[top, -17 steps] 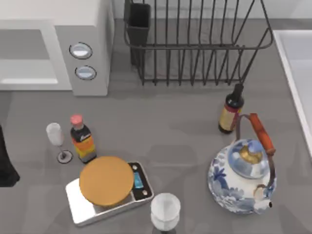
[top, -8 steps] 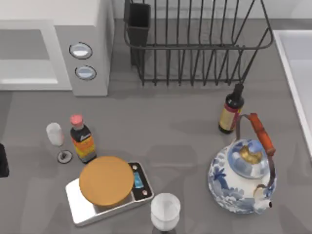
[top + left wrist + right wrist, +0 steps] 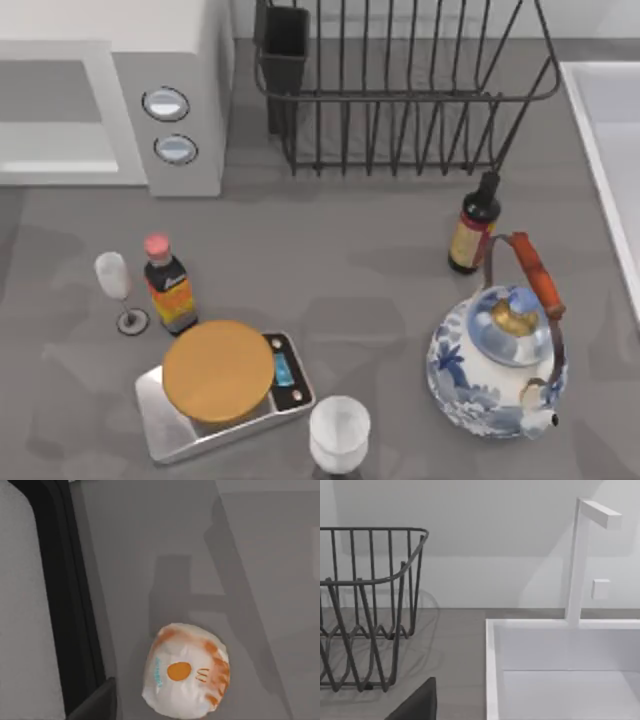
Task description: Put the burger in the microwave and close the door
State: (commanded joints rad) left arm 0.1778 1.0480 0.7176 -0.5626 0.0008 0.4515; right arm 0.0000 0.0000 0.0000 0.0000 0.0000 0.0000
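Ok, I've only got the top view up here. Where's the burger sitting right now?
Observer: The left wrist view has the burger. It lies in its wrapper on a grey surface, with nothing gripping it.
Operator: What's next to it?
Observer: A black strip runs alongside it without touching it. I can't tell what the strip belongs to.
Operator: And what's at the table's right edge?
Observer: The right wrist view shows a white sink with an upright white tap behind it, beside the dish rack.
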